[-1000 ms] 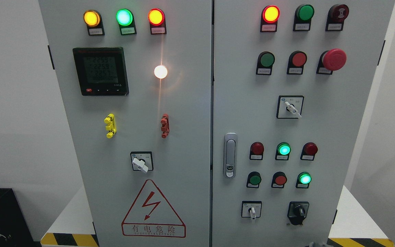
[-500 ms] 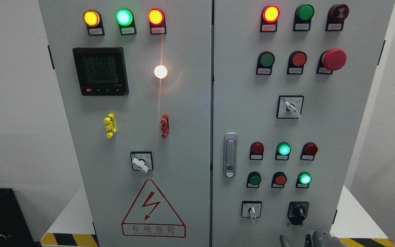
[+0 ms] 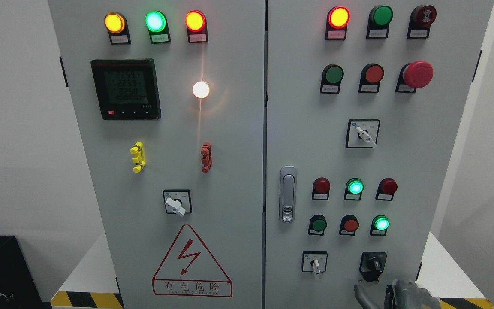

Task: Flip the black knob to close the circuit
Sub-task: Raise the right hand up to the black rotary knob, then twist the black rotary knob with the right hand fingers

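Observation:
The black knob (image 3: 374, 263) sits on a black plate at the lower right of the cabinet's right door (image 3: 307, 141). Its grip points up and slightly to the left. My right hand (image 3: 390, 295) shows at the bottom edge, just below the knob and apart from it. A thin dark finger (image 3: 362, 295) stands off to the left of the other fingers, which are bunched together and hold nothing. The rest of the hand and its arm are cut off by the picture's edge. My left arm does not show.
A white-handled selector switch (image 3: 314, 262) is left of the black knob. Lit and unlit round buttons (image 3: 350, 224) sit in rows above it. A silver door latch (image 3: 288, 194) is at the door's left edge. The left door carries a meter (image 3: 126, 89) and a warning triangle (image 3: 191, 262).
My right hand has risen from below the bottom edge, from barely showing to fingers reaching up close under the black knob. The knob and panel look the same.

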Available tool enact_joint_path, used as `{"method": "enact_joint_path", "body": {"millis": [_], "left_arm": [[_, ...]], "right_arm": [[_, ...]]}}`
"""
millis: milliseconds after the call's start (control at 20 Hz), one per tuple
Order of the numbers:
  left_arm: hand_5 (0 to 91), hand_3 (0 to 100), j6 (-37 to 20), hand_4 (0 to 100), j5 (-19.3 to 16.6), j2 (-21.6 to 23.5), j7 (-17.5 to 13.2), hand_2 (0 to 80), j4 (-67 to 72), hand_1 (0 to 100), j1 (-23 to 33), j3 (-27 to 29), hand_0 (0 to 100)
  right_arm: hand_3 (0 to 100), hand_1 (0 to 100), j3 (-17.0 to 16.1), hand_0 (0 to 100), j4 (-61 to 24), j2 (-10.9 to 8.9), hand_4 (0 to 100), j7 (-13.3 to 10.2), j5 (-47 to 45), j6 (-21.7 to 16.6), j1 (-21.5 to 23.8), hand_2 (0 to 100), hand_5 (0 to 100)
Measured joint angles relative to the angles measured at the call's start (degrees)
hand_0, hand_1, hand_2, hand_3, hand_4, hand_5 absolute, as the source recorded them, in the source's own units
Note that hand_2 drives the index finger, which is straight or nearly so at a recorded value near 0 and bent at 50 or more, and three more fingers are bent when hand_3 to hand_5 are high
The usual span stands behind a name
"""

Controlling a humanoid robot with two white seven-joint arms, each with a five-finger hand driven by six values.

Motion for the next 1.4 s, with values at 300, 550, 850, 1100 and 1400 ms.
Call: {"method": "enact_joint_path", "body": {"millis": [300,550,850,1100,1400], "left_arm": [[0.0,0,0.0,0,0.0,0.01,0.0,0.0,0.0,56,0.0,0.0,12],[0.0,0,0.0,0,0.0,0.01,0.0,0.0,0.0,56,0.0,0.0,12],[0.0,0,0.0,0,0.0,0.01,0.0,0.0,0.0,56,0.0,0.0,12],[0.0,0,0.0,0,0.0,0.01,0.0,0.0,0.0,56,0.0,0.0,12],[0.0,0,0.0,0,0.0,0.01,0.0,0.0,0.0,56,0.0,0.0,12]], "right_arm": [[100,0,-0.31,0,0.29,-0.37,90,1.46,0.29,0.72,-1.43,89,94],[100,0,-0.71,0,0.42,-0.73,90,1.87,0.41,0.8,-2.4,89,94],[100,0,-1.44,0,0.55,-1.24,90,1.94,0.45,0.81,-2.89,89,94],[100,0,-1.77,0,0.68,-1.55,90,2.11,0.68,0.73,-2.98,89,94],[100,0,-2.14,0,0.91,-1.76,90,2.06,1.0,0.51,-2.99,88,94]]}}
